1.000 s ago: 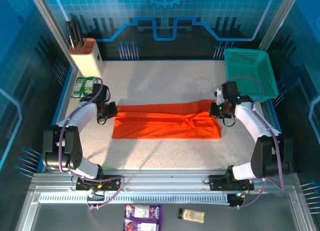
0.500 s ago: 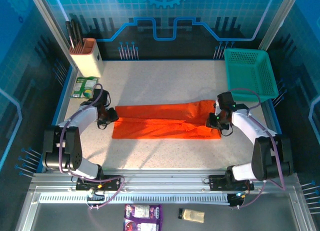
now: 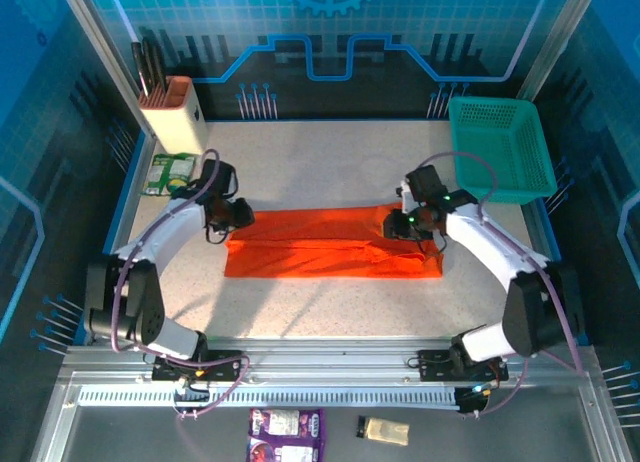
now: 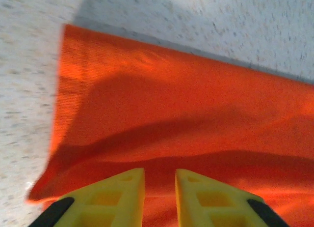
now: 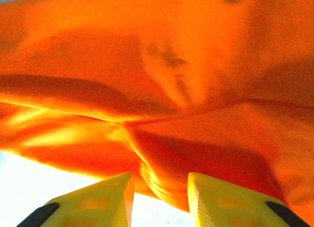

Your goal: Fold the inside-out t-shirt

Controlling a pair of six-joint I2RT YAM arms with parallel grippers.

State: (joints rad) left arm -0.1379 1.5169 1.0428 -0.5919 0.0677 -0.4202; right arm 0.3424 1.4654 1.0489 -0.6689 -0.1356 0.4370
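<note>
The inside-out t-shirt (image 3: 320, 244) is bright orange and lies as a long flat strip across the middle of the table. My left gripper (image 3: 243, 217) hovers over the strip's left end. In the left wrist view its yellow fingers (image 4: 160, 172) stand a narrow gap apart above smooth cloth (image 4: 171, 114), with nothing pinched. My right gripper (image 3: 393, 223) is over the rumpled right end. Its fingers (image 5: 160, 177) are spread wider, and a folded edge of the cloth (image 5: 171, 65) lies loose just beyond the gap, with bare table showing under it.
A teal mesh basket (image 3: 500, 147) stands at the back right corner. A knife block (image 3: 172, 112) and a green packet (image 3: 168, 172) sit at the back left. Two small packets (image 3: 287, 425) lie on the grey surface in front of the arms' rail.
Both grippers went from shut to open and let go of the shirt's ends. Each has moved inward over the strip, the left one rightward, the right one leftward.
</note>
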